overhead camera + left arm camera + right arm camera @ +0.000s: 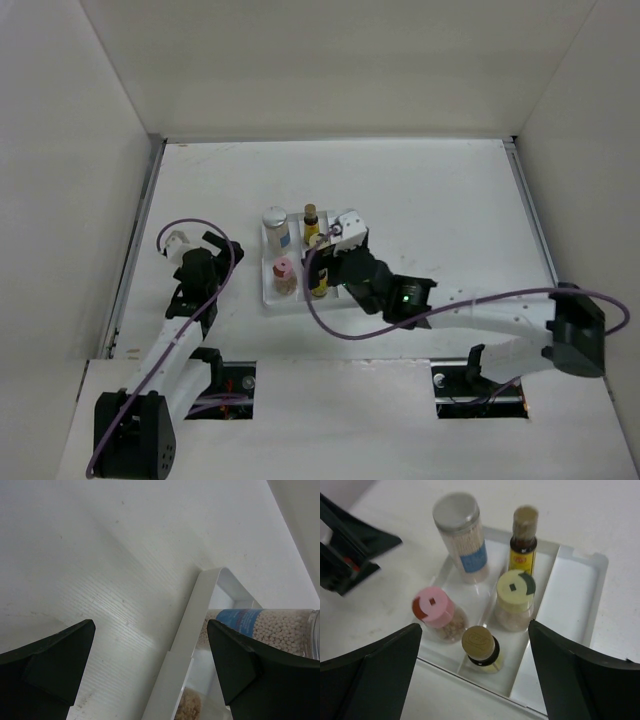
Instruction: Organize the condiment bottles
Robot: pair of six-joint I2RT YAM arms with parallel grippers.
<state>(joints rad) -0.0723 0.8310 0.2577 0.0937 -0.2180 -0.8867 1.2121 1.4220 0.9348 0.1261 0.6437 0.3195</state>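
Observation:
All five bottles stand upright in the white tray (pixel 570 605). The silver-capped clear bottle with blue label (pixel 460 535) and the pink-capped bottle (pixel 436 611) are in the left compartment. A brown-capped amber bottle (pixel 523 537), the yellow-capped cream bottle (pixel 515 599) and the second brown-capped bottle (pixel 480 647) are in the middle compartment. The right compartment holds nothing. My right gripper (pixel 475 672) is open, above the near brown-capped bottle, holding nothing. My left gripper (pixel 150 655) is open and empty over the bare table, to the left of the tray.
The tray (pixel 268 285) sits mid-table. The left arm (pixel 195 275) is to its left, the right arm (pixel 400 295) reaches over it from the right. White walls enclose the table on three sides.

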